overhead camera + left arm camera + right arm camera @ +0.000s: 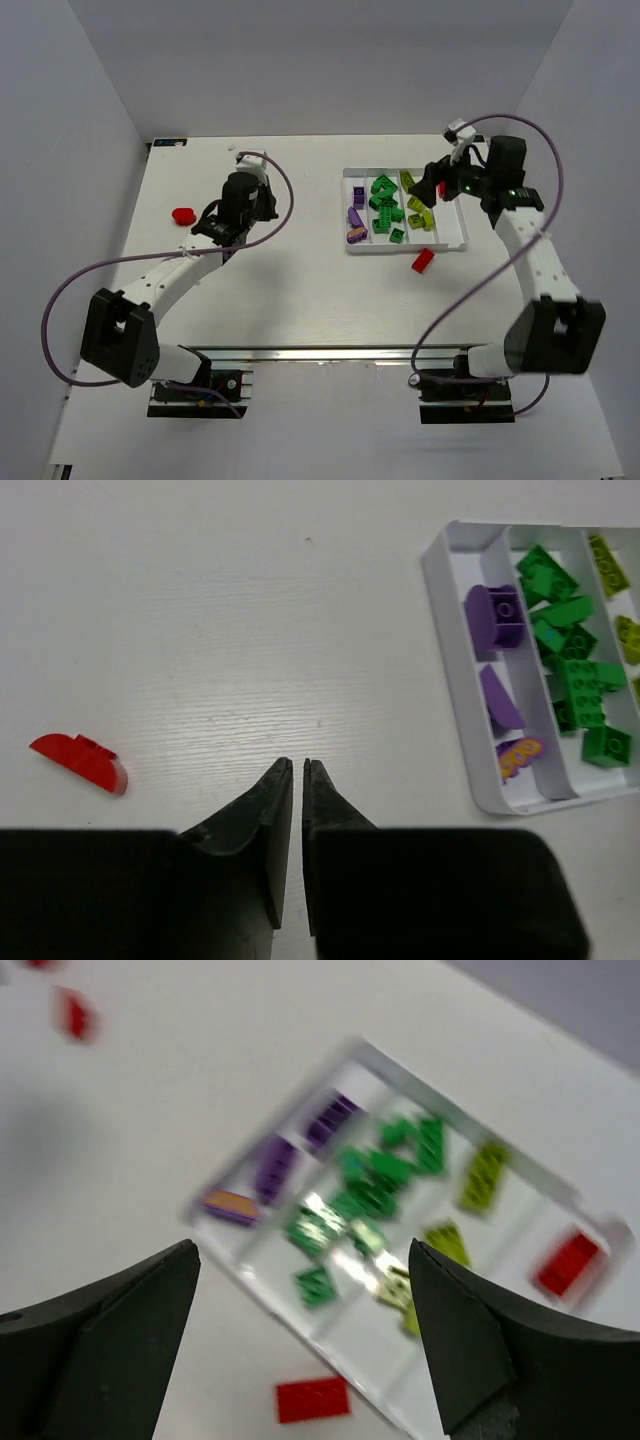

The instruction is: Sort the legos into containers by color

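The white tray (400, 249) of containers lies right of centre, also in the left wrist view (452, 670) and, blurred, in the right wrist view (262, 1282). Its compartments hold purple legos (356, 216), green legos (384, 205) and yellow-green legos (418, 210); one red brick (568, 1262) lies in the end compartment. A second red brick (423, 261) lies on the table by the tray's near edge. A red half-round piece (183, 216) (80, 761) lies at the left. My left gripper (258, 208) (298, 765) is shut and empty, right of that piece. My right gripper (435, 188) (303, 1250) hangs open and empty over the tray's right side.
Grey walls stand round the white table on three sides. Purple cables loop from both arms. The two arm bases sit on a rail (330, 352) at the near edge.
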